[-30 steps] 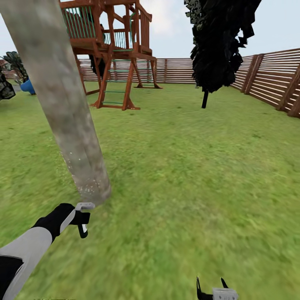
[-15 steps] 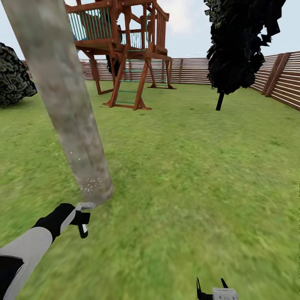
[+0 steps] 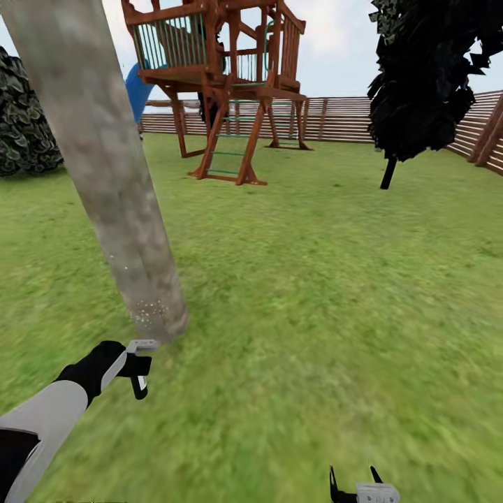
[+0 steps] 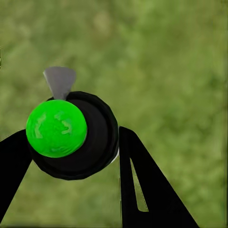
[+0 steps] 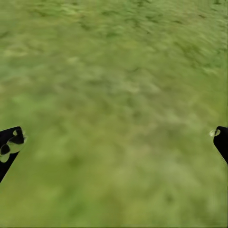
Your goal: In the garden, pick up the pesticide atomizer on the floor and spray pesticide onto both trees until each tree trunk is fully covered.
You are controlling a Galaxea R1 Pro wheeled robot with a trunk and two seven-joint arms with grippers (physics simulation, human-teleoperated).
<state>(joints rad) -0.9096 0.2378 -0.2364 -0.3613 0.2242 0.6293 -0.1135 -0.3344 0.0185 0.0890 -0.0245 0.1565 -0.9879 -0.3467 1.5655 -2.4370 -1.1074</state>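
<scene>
Left gripper: jaws pinching the pesticide atomizer, its grey spray head close to the foot of the tree trunk. Trunk: thick, leaning, dotted near its base with whitish specks, probably pesticide. Right gripper: jaws spread wide over lawn. Background: wooden play tower, slatted fence, dark-leaved tree.

Left gripper holds spray bottle just beside leaning tree trunk. Pale specks on trunk base. Play tower beyond on lawn
</scene>
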